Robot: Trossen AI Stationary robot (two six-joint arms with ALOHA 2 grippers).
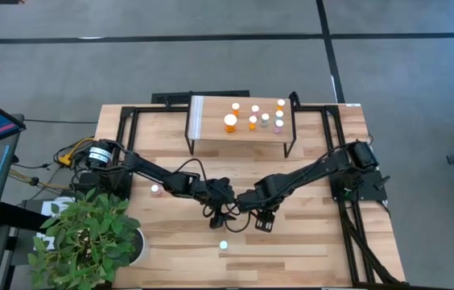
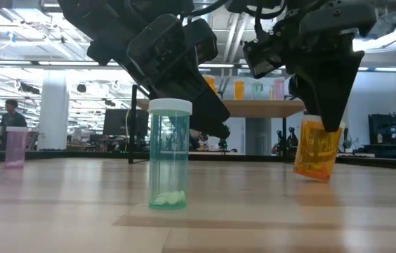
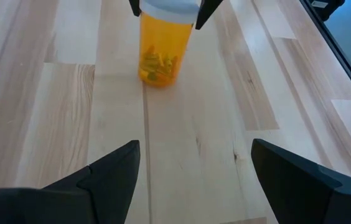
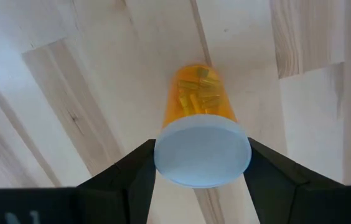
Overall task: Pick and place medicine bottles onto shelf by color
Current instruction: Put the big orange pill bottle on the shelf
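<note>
An orange medicine bottle (image 4: pixel 199 99) with a white cap stands tilted near the table's middle, with my right gripper (image 4: pixel 202 155) shut on it from above. My left gripper (image 3: pixel 194 155) is open just to its left, slanting down toward it with nothing between its fingers. A green bottle (image 2: pixel 170 154) stands upright on its base nearer the front edge. A pink bottle (image 1: pixel 155 190) stands upright to the left. The shelf (image 1: pixel 196 119) at the far side carries several bottles. My right gripper pinches the orange bottle's white cap (image 4: pixel 163 158) between its two fingers, one on each side of the cap. The fingers (image 2: pixel 328 105) point down from above. The bottle hangs tilted below them, its bottom edge (image 2: pixel 312 177) at the tabletop; whether it rests there, I cannot tell.
A potted plant (image 1: pixel 90 238) stands at the near left corner. Black frame rails (image 1: pixel 348 173) run along the table's right side. Bare wood lies between the arms and the shelf's black legs (image 1: pixel 289 147).
</note>
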